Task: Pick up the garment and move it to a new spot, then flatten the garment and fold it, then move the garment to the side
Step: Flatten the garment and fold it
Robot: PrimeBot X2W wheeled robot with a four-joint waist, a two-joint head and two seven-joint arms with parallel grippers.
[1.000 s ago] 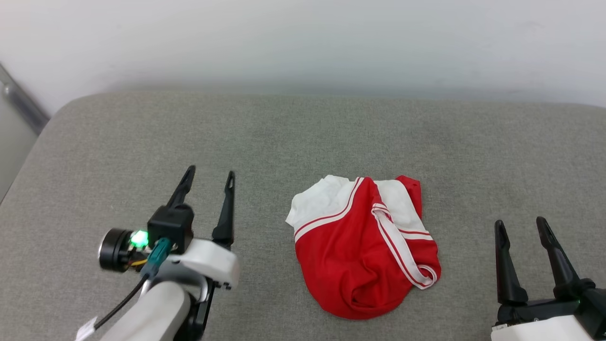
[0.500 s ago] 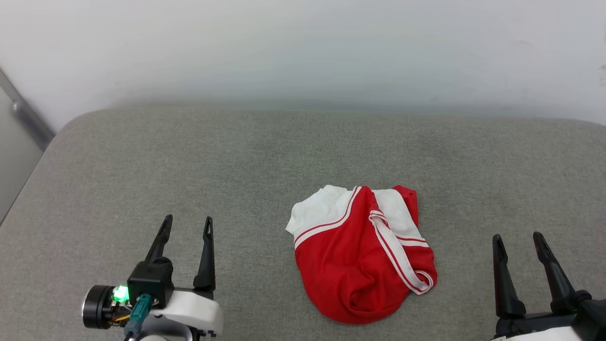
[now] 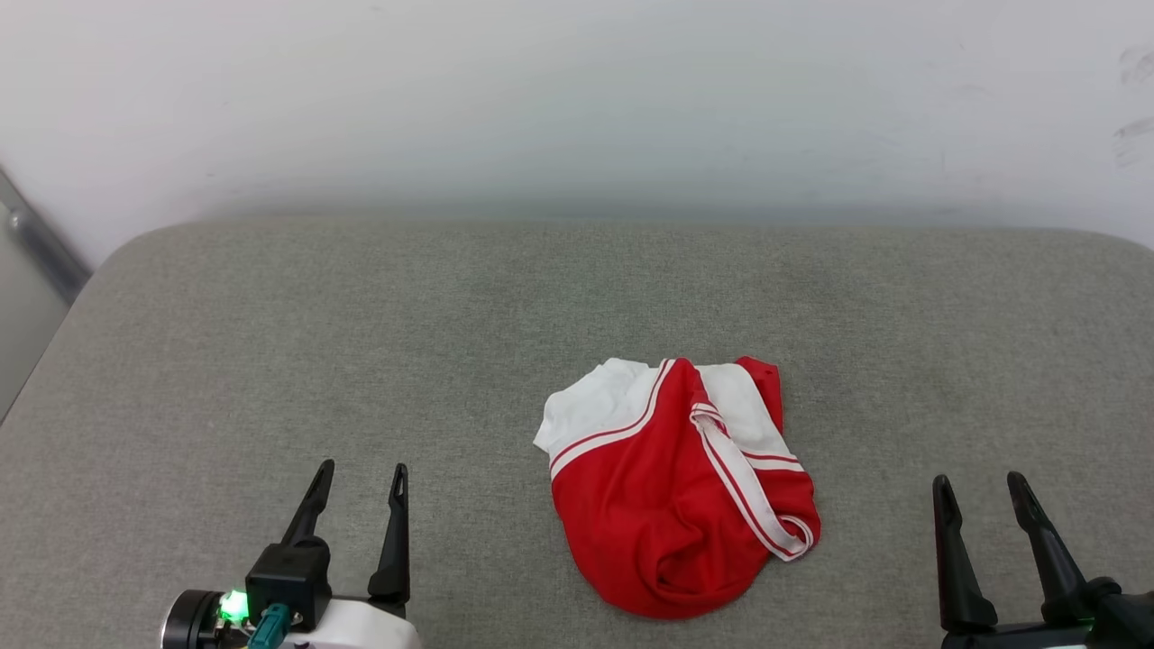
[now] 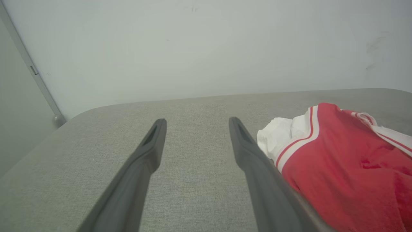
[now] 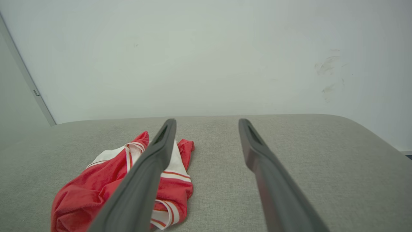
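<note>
The garment (image 3: 672, 496) is a red jersey with white sleeves and striped trim, lying crumpled in a heap on the grey cushion, slightly right of centre. My left gripper (image 3: 361, 469) stands open at the lower left, well clear of the cloth. At the lower right my right gripper (image 3: 981, 482) is open too, apart from the heap. In the left wrist view the garment (image 4: 341, 161) lies to the right of the open left gripper (image 4: 197, 121). The right wrist view has the garment (image 5: 96, 190) left of the open right gripper (image 5: 207, 121), partly behind one finger. Any chest lettering is hidden.
The grey upholstered cushion (image 3: 270, 342) has rounded far corners and ends at a white wall (image 3: 577, 99). A metal strip (image 3: 41, 243) runs down the wall at the far left. Bare cushion surrounds the heap on every side.
My left gripper has drawn back toward the near edge, still open. The whole head picture has shifted a little, so the camera moved. The garment lies as before.
</note>
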